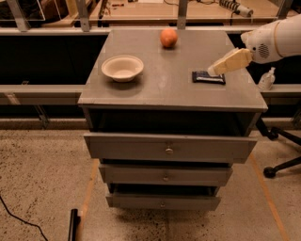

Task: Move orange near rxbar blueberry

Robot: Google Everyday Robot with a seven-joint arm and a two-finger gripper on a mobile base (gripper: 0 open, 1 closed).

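The orange (169, 37) sits at the far middle of the grey cabinet top (164, 89). The rxbar blueberry (205, 77), a flat dark bar, lies near the right edge, closer to the front than the orange. My gripper (214, 70), a cream-coloured hand on a white arm, reaches in from the right. Its tip hangs high above the cabinet top, in front of the right end of the bar in my view, and covers part of it. It is well to the right of the orange and nearer the front, holding nothing that I can see.
A white bowl (122, 68) stands on the left of the cabinet top. Three drawers (167, 148) stick out below. A small clear bottle (266, 79) and a chair base (282, 164) are to the right. A wooden table (197, 10) runs behind.
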